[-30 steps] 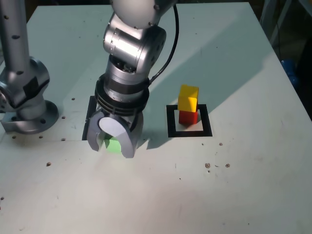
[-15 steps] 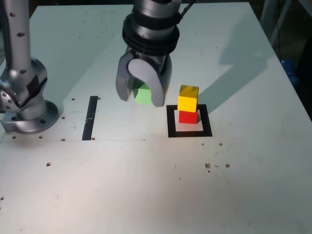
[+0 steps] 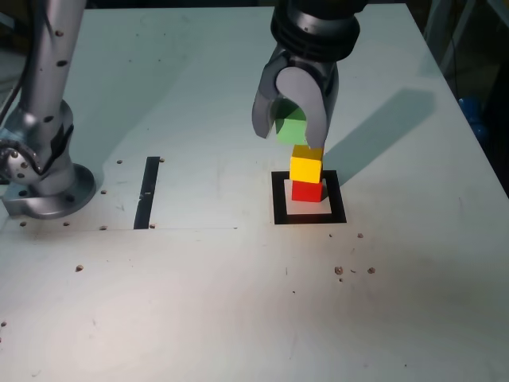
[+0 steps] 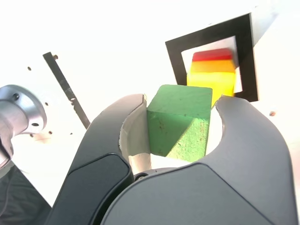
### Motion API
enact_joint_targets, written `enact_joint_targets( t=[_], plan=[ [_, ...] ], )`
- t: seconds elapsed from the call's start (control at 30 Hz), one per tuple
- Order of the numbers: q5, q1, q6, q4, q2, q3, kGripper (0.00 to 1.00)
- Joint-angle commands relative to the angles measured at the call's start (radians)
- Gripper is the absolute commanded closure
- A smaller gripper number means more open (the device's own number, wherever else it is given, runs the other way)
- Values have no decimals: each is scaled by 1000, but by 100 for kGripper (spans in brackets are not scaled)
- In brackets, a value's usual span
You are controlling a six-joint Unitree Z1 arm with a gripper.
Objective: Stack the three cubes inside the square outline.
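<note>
My gripper (image 3: 289,131) is shut on the green cube (image 3: 291,127) and holds it in the air, just above and slightly behind the stack. The yellow cube (image 3: 306,168) sits on the red cube (image 3: 307,190) inside the square outline (image 3: 308,216). In the wrist view the green cube (image 4: 180,119) is clamped between the dark fingers (image 4: 115,140), with the yellow cube (image 4: 213,78), the red cube (image 4: 213,55) and the square outline (image 4: 177,61) below it.
A thin black strip (image 3: 148,192) lies on the white table (image 3: 238,302) toward the exterior view's left. The arm's metal base (image 3: 44,171) stands at the left edge. Small screw holes dot the table surface.
The gripper has lifted the green cube off the table near the strip and carried it to the exterior view's right, up over the yellow-on-red stack.
</note>
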Motion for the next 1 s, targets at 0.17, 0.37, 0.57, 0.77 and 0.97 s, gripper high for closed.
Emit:
enact_joint_targets(
  t=[0.17,0.37,0.57,0.77,0.97],
  plan=[
    [8,13,9,12,29,-22,61],
    [2,13,9,11,55,-38,61],
    [0,13,12,9,69,-49,59],
    [-3,13,22,7,72,-51,16],
    [-5,13,22,7,71,-49,1]
  ],
)
